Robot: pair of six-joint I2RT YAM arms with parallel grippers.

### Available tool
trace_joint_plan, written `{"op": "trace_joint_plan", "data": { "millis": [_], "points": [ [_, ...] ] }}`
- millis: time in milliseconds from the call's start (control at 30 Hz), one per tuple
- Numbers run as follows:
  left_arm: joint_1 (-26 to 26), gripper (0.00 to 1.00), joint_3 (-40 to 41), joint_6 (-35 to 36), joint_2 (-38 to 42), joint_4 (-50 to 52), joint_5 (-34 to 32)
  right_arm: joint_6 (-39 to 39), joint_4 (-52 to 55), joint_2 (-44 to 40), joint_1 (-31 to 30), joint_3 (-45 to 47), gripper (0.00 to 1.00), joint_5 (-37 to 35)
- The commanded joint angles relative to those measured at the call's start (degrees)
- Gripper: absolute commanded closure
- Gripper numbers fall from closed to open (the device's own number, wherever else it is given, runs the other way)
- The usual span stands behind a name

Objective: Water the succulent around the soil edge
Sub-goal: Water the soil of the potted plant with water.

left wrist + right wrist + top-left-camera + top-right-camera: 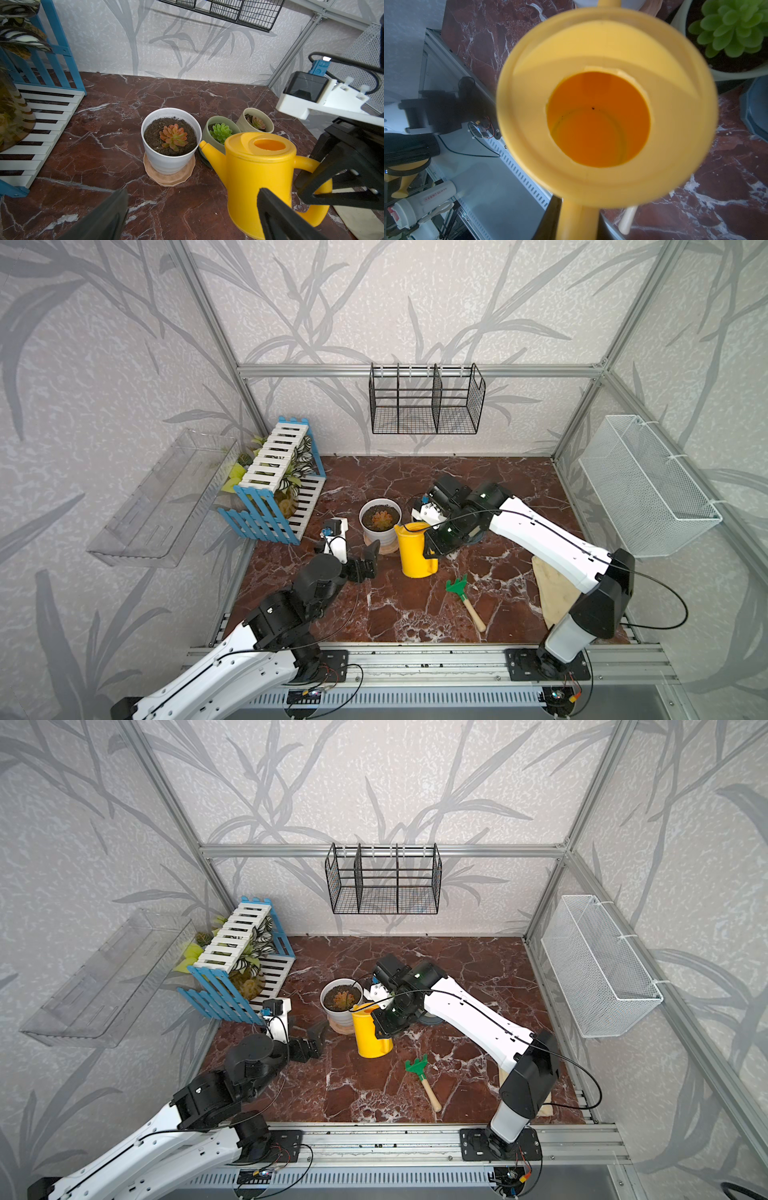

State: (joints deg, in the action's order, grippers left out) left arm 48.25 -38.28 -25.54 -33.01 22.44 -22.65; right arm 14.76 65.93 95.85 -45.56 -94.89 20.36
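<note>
- The succulent [173, 137] sits in the centre of a white pot [166, 162], which stands on a beige saucer [170, 179] near the middle of the table [415, 472], a little toward its left edge. Dark soil [153, 133] rings the plant out to the rim.
- The yellow watering can [415, 549] stands upright just beside the pot, on the side toward the table's front and right edges. I cannot tell whether its base rests on the table or hangs just above it.
- The right gripper [435, 547] has its fingers pressed together on the can's handle – a firm pinch, as far as the left wrist view shows.
- The left gripper [368, 560] hovers near the pot on the side toward the front-left corner, fingers spread wide and holding nothing.
- The spout [209, 151] points at the pot. Its tip is close to the rim at about rim height, but not yet over the soil.
- Step in hand, as I judge it: the can is grasped and brought up, and the pour has not begun.
- The next move calls for carrying the spout tip over the rim and tilting the can slowly. The stream should then run round the outer ring of soil – clear of the rosette.
- Two other potted succulents [221, 133] stand beyond the can, toward the right edge, so the swing needs care.
</note>
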Motion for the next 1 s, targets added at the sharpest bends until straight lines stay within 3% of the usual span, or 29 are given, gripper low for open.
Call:
{"op": "trace_joint_plan", "data": {
  "millis": [0,567,967],
  "points": [
    [-0.23,0.0,-0.12,0.4,-0.05,0.42,-0.78,-1.19,-0.26,-1.42,-0.9,-1.22,1.0,1.58],
    [-0.22,0.0,-0.04,0.23,0.42,0.79,-0.99,-0.84,-4.38,5.04,-4.24,-5.75,1.0,4.45],
    [-0.21,0.0,-0.04,0.23,0.18,0.77,-1.21,0.1,-6.42,0.31,-1.56,-0.8,1.0,1.09]
  ]
}}
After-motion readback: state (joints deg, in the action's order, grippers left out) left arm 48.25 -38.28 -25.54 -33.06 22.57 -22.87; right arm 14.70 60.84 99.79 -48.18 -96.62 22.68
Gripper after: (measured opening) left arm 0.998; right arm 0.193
